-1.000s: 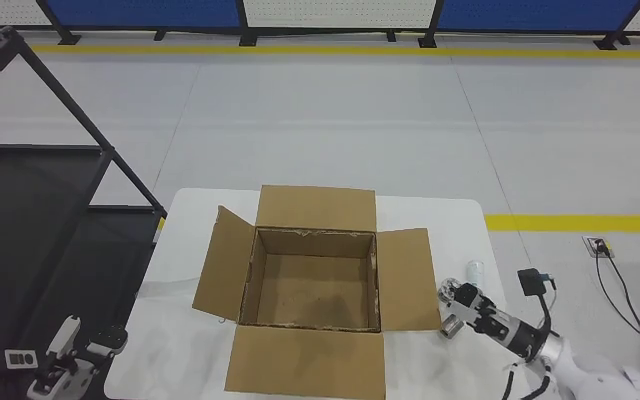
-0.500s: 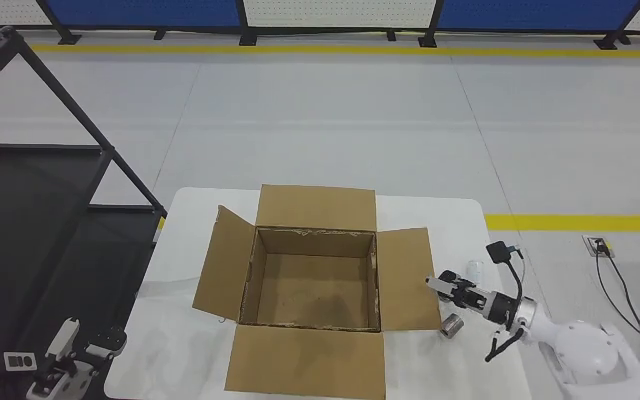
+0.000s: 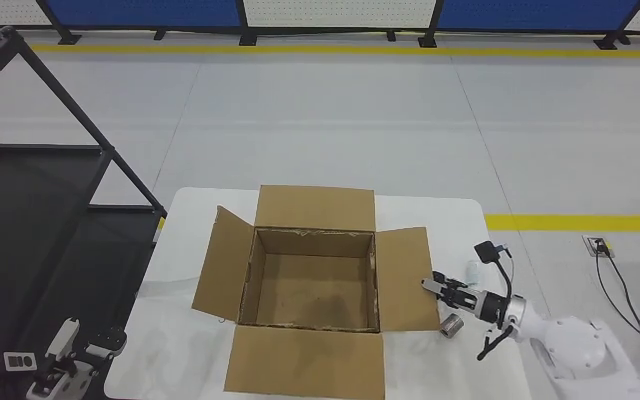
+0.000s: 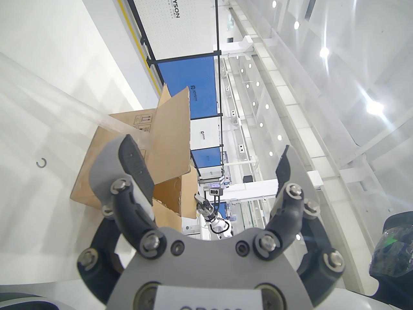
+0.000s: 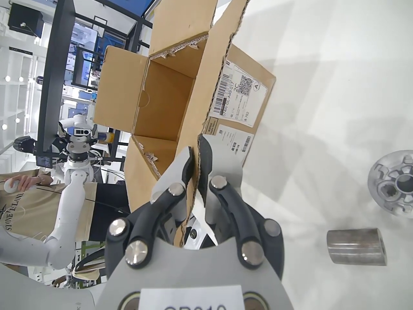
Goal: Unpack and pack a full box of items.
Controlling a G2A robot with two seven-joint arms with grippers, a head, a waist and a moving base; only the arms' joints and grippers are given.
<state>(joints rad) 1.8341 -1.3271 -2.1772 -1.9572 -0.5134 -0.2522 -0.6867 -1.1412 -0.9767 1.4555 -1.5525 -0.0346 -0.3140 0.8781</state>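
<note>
An open cardboard box (image 3: 310, 290) stands mid-table with all its flaps spread out and nothing visible inside. My right gripper (image 3: 432, 284) is at the outer edge of the right flap (image 3: 405, 278). The right wrist view shows that gripper (image 5: 196, 153) shut on the flap's cardboard edge, with the box (image 5: 161, 91) behind it. A short metal cylinder (image 3: 452, 324) lies on the table just beside this gripper, and a round toothed metal part (image 5: 395, 183) lies beside the cylinder (image 5: 356, 246). My left gripper (image 4: 206, 151) hangs open and holds nothing, low off the table's left front corner, facing the box (image 4: 167, 130).
A black metal rack (image 3: 60, 200) stands left of the white table (image 3: 180, 300). Bare tabletop lies left of the box and along the right edge beyond the metal parts.
My right gripper has moved from beside the metal cylinder toward the box and now sits on the right flap's edge. The cylinder stayed on the table. The left arm barely moved.
</note>
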